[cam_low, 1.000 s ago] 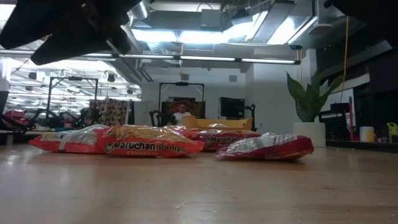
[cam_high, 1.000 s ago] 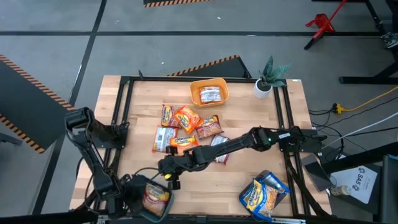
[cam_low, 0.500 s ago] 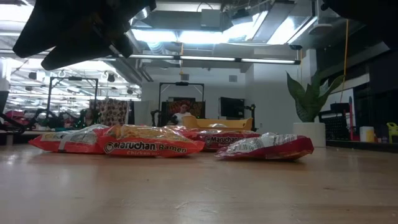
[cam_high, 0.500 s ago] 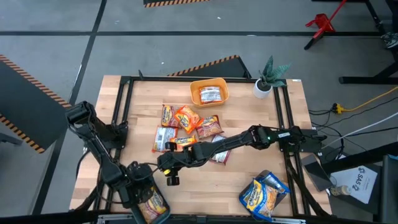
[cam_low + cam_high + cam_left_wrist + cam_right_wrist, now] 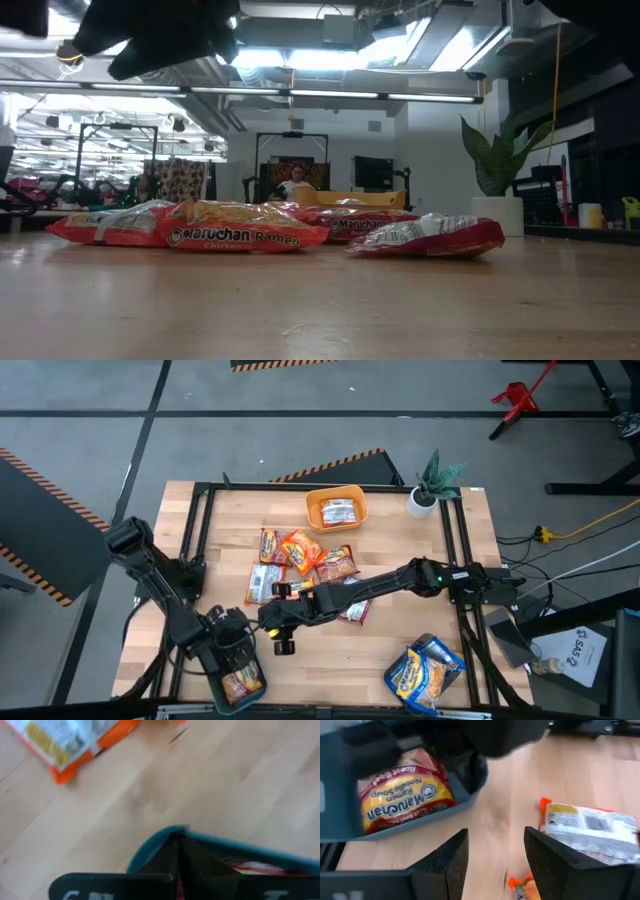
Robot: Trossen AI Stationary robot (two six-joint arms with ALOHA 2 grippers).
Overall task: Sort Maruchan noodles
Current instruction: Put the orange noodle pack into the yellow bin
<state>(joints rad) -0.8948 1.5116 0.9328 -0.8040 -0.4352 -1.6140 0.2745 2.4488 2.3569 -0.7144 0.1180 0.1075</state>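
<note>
A grey floor with hazard-striped tape surrounds the wooden worktop (image 5: 400, 560), which sits inside a black frame. In the high view's upper middle, an orange-yellow bin (image 5: 336, 509) holds one packet whose print is too small to read, and a potted plant (image 5: 432, 484) stands at the upper right corner. A loose cluster of Maruchan noodles (image 5: 300, 565) lies at the centre of the frame, partly covered by the right arm that reaches across from the right edge. At the lower right, blue-and-yellow packets (image 5: 424, 674) fill a grey bin that they mostly hide.

The right gripper (image 5: 280, 628) hangs just below the cluster, jaws standing apart with nothing between them; its wrist view shows bare wood in the gap. The left gripper (image 5: 222, 638) is at the lower left, over the teal bin (image 5: 232, 675), which holds a red-and-yellow packet (image 5: 405, 795). Its jaws are closed together, and its wrist view is blurred, showing mostly bare wood, with a packet at the upper left and the bin's rim and a strip of packet at the bottom. The bin's lower edge is in view.

In the low view the packets lie flat in a row, and a person (image 5: 292, 183) sits far behind, hard to make out.
</note>
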